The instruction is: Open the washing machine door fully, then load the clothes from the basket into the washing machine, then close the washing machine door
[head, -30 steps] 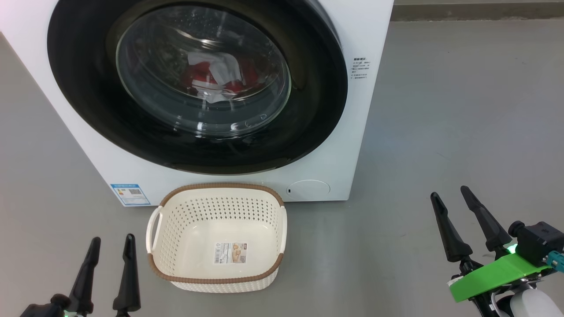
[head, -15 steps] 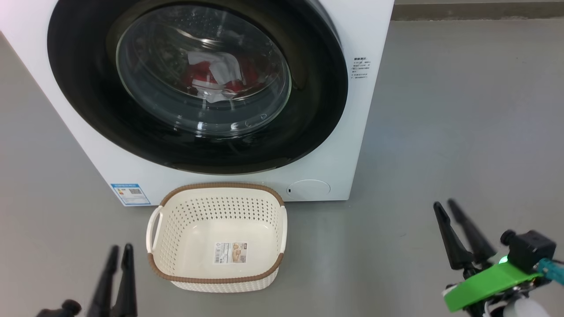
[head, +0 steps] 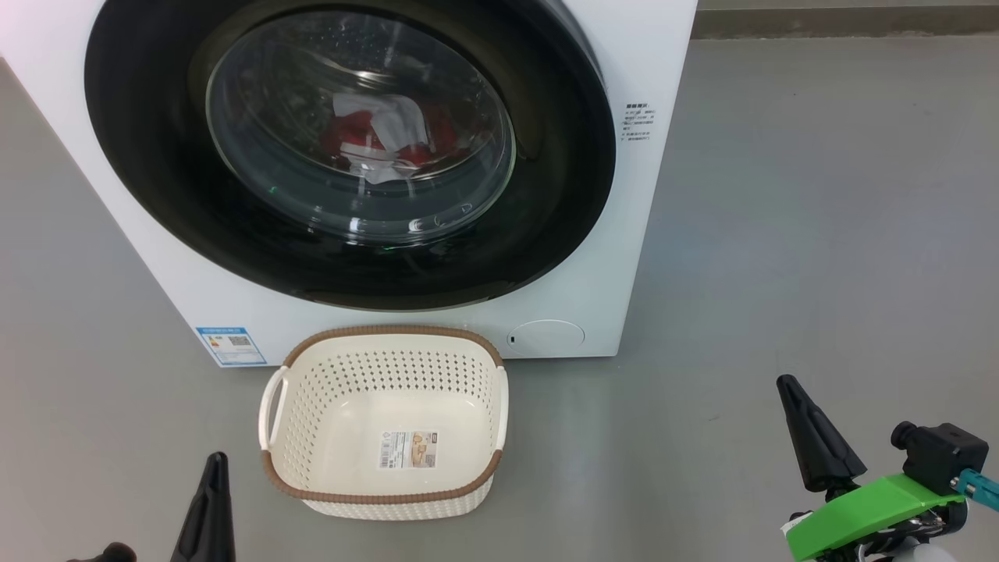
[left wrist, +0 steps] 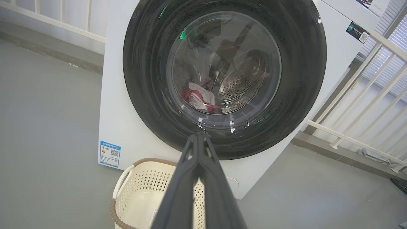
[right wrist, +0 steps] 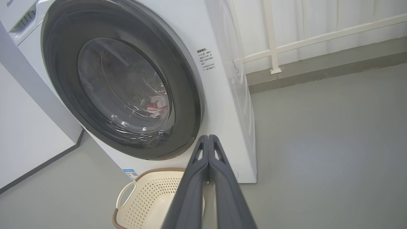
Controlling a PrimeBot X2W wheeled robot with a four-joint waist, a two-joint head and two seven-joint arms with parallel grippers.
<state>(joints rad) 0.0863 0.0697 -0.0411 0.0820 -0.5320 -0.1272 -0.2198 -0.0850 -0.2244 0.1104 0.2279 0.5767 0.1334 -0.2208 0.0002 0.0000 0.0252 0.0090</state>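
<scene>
Since the washing machine door (head: 156,203) sits shut against the washing machine (head: 648,257), the clothes (head: 367,140) lie inside it, seen through the glass as a red-and-white bundle with its outline blurred by reflections. The head view cuts off the machine's top. The left wrist view adds the perforated steel drum (left wrist: 235,92) and a white railing (left wrist: 348,81) beside the machine.

The basket (head: 390,332) stands on the grey floor (head: 819,234), just in front of the machine's bottom edge, between the blue energy sticker (head: 231,345) and the round service flap (head: 546,337). A product sticker (head: 407,449) shows on its bottom.

The left gripper (head: 215,468), near the basket's left side, has its fingers pressed together on nothing. The right gripper (head: 790,390), well apart to the right, is likewise pressed together. Its base carries a green bracket (head: 866,507).
</scene>
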